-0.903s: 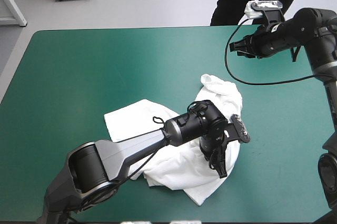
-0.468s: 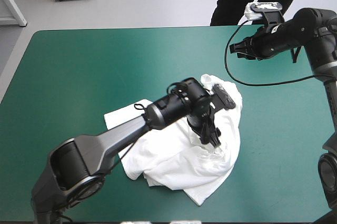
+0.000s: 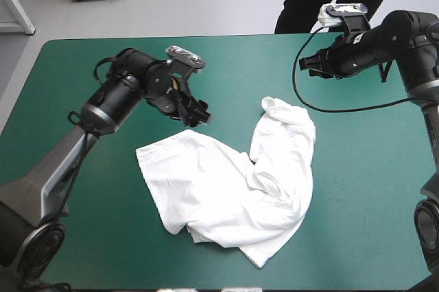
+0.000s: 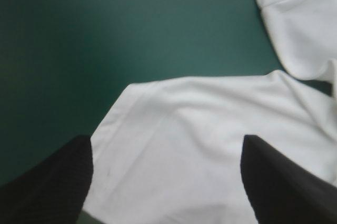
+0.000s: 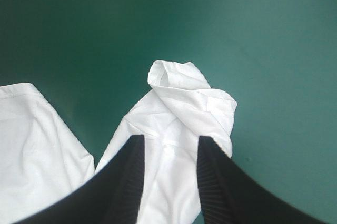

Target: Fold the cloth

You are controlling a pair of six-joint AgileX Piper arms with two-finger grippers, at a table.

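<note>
Left gripper point(image 3: 199, 118) has swung off the T-shirt point(image 3: 233, 196), where it sat just before, and is now up and back toward the table's far left. It hangs over bare teal-green cover point(image 3: 357, 168), just past the shirt's far-left corner. Right gripper point(image 3: 310, 61) hasn't moved; it is raised near the far right edge. The shirt lies as before: a notch of cover shows between its flat left panel and the strip on the right.

Left fingers are spread wide with nothing between them. In the left wrist view a flat white panel with a straight edge and a rounded corner lies under and just ahead of the fingers. A second piece of the shirt sits further ahead to one side, with cover beyond.

Right fingers are parted by a narrow gap and hold nothing. In the right wrist view the bunched, rolled end of the shirt lies ahead of them, lower down and well apart. The flat panel is off to the side.

The T-shirt lies mid-table toward the near edge, half spread and half crumpled, with no gripper touching it.
</note>
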